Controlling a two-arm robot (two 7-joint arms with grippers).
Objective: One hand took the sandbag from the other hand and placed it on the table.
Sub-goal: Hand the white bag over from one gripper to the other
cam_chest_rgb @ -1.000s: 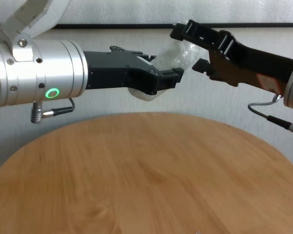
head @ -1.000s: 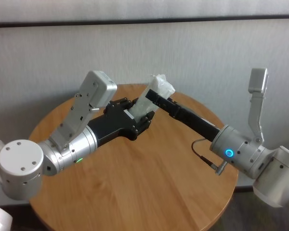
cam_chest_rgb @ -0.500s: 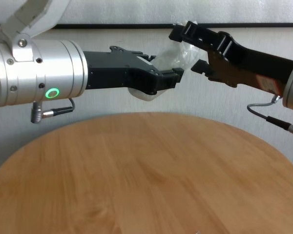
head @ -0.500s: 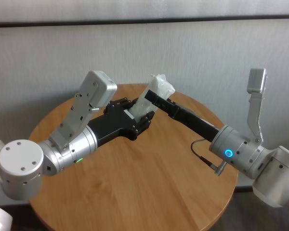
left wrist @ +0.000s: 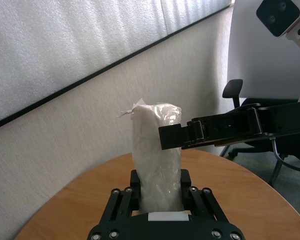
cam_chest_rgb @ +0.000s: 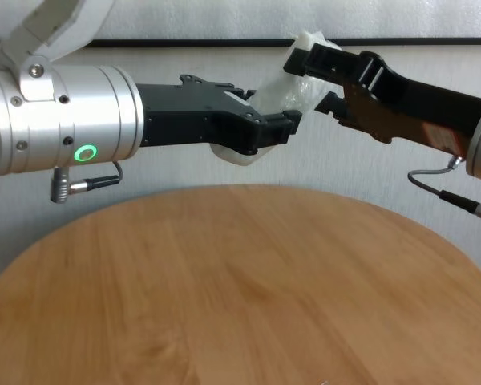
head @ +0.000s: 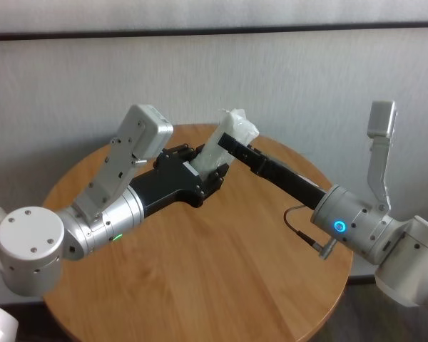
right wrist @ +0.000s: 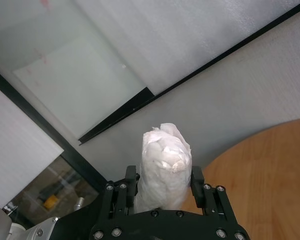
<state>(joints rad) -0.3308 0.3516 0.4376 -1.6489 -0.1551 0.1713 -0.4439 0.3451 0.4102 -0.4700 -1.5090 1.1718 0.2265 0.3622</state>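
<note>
Above the table (cam_chest_rgb: 248, 273), left gripper (head: 210, 174) is clamped on the sandbag (head: 228, 139) while right gripper (cam_chest_rgb: 313, 76) is closing around its top, so don't release until that's snug.

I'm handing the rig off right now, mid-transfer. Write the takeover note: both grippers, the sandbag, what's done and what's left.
Left gripper: shut on the sandbag, holding it in the air above the table.
Right gripper: jaws around the sandbag's upper end, one on each side; a firm grip is not confirmed.
Done: the hands have met.
Left: secure the right grip, release the left, set the sandbag on the table.
</note>
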